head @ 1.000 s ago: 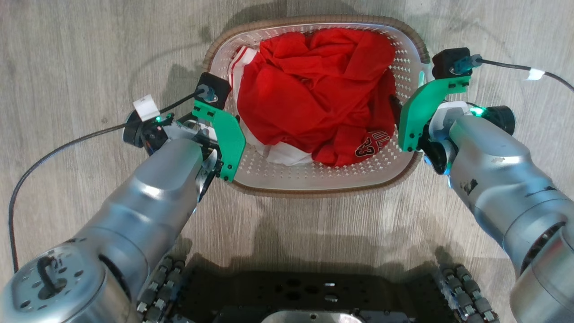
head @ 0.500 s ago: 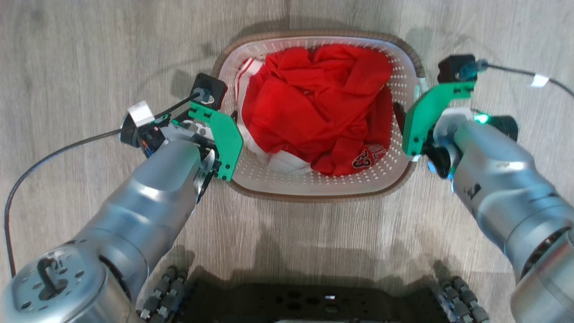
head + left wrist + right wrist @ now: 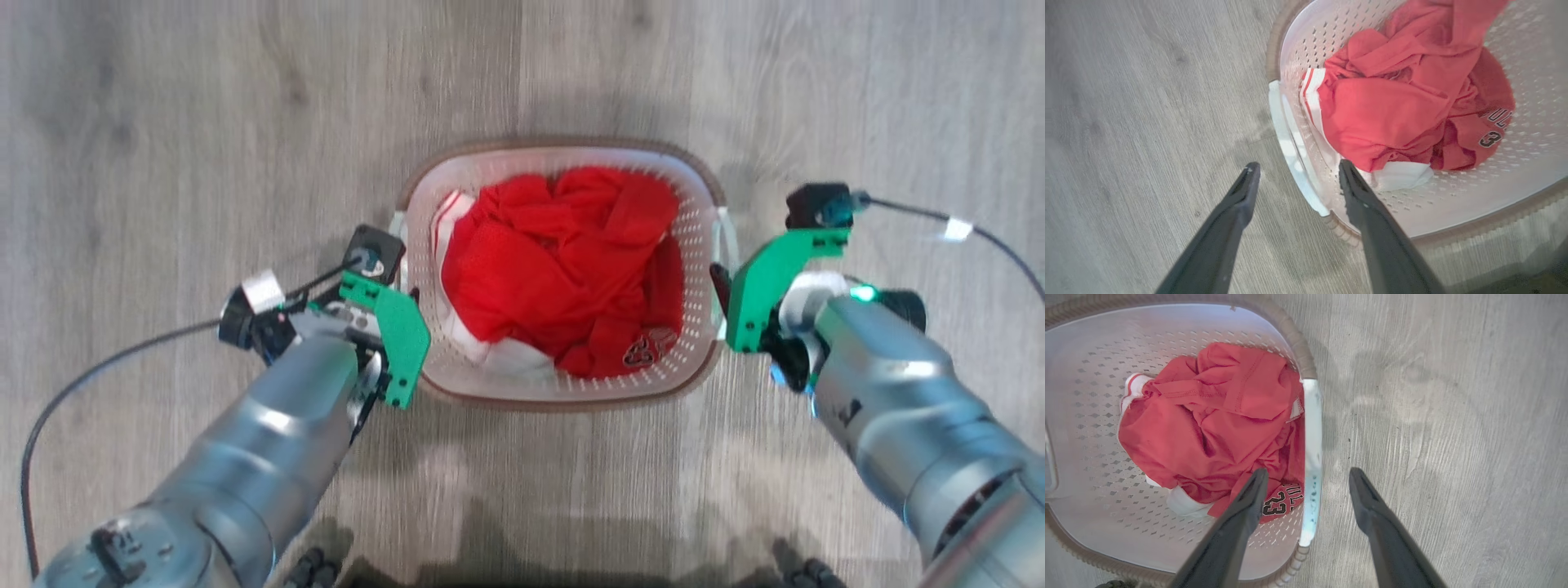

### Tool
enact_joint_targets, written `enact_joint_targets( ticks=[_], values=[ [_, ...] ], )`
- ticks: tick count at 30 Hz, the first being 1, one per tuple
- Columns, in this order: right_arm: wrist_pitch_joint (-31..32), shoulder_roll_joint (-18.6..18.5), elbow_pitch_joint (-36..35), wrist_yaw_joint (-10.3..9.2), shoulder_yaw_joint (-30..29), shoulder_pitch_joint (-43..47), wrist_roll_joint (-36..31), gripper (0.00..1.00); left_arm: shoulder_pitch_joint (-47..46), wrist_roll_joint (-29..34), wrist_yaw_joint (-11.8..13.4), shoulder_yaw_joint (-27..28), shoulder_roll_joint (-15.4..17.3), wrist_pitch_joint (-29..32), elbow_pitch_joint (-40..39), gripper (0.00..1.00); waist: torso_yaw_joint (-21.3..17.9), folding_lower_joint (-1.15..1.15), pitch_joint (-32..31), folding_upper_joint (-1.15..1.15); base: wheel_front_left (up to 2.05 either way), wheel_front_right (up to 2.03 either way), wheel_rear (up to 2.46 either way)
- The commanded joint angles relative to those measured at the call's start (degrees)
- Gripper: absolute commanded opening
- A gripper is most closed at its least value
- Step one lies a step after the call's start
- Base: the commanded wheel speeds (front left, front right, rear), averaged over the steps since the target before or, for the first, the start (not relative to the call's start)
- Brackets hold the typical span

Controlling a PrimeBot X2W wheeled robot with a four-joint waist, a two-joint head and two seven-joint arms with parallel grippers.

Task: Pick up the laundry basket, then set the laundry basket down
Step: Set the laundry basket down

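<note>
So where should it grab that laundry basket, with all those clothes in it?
Likely by its two white side handles, the left handle and the right handle, coming down from above. They jut from opposite ends of the laundry basket, clear of the red clothes, so a finger fits each side. The left gripper and right gripper hang open astride them.

Left forearm (image 3: 269, 425) and right forearm (image 3: 890, 392) angle forward and inward from the head view's lower corners; left hand (image 3: 1298, 164) and right hand (image 3: 1308, 471) point downward, dark fingers spread apart, clamping nothing.
</note>
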Motion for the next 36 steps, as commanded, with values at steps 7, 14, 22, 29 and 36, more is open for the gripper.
enact_joint_targets(
  ticks=[7,14,22,29,36],
  values=[
    [-4.6,1.9,-0.4,0.25,-2.4,7.9,-1.3,1.00,5.1,-1.5,-0.4,1.3,1.0,-6.9,0.5,1.00,-0.6,0.00,-13.7,0.00,0.00,0.00,0.00],
    [-14.7,2.6,-1.8,0.25,-4.6,11.1,-1.4,1.00,9.1,0.4,3.2,10.0,3.9,-9.2,-8.2,1.00,-0.6,0.00,-25.1,0.00,0.00,0.00,0.00],
    [-15.0,0.0,-17.0,0.25,-21.5,16.4,-14.4,1.00,22.4,16.2,8.9,33.3,9.6,-9.2,-32.4,1.00,-2.1,0.00,-33.1,0.00,0.00,0.00,0.00],
    [-15.0,1.4,-35.5,0.25,-38.2,27.6,-31.1,1.00,32.2,28.7,7.7,49.7,7.1,-9.2,-49.0,1.00,-2.5,0.00,-35.5,0.00,0.00,0.00,0.00],
    [-15.0,2.7,-56.3,0.25,-43.6,39.5,-42.6,1.00,42.0,39.4,3.3,61.6,1.9,-9.2,-64.6,1.00,-2.4,0.00,-36.9,0.00,0.00,0.00,0.00]
  ],
)
